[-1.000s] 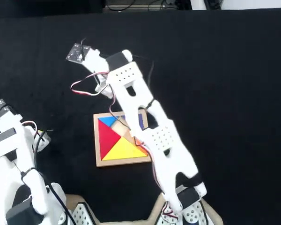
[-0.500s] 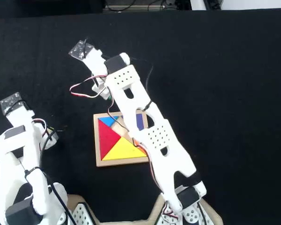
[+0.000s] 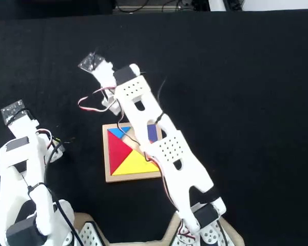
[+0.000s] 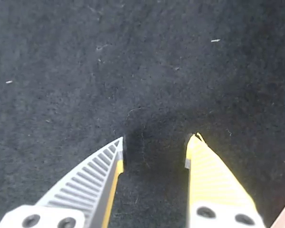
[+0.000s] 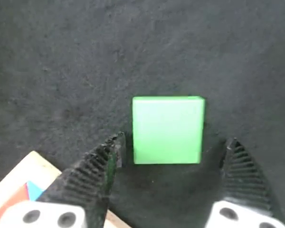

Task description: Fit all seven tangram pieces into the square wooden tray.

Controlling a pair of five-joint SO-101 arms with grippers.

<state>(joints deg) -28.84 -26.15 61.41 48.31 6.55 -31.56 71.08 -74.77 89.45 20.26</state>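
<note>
The green square piece [image 5: 167,129] lies flat on the black cloth just past a corner of the wooden tray [image 5: 16,187]. My right gripper [image 5: 174,142] is open and straddles it, one finger on each side, neither touching it. In the high view the right arm [image 3: 143,120] stretches over the tray [image 3: 107,154], which holds a red triangle [image 3: 118,151], a yellow triangle [image 3: 136,164], a blue triangle [image 3: 117,132] and a purple piece [image 3: 153,133]. My left gripper [image 4: 155,149] is open over bare cloth, left of the tray, with nothing between its fingers.
Black cloth covers the whole table. The left arm [image 3: 20,159] stands at the left edge, a short way from the tray. The arm bases [image 3: 195,230] sit at the near edge. Open cloth lies to the right of the tray and beyond it.
The left arm shifted slightly toward the table's middle, then held still. The right arm's wrist shifted slightly over the spot beyond the tray.
</note>
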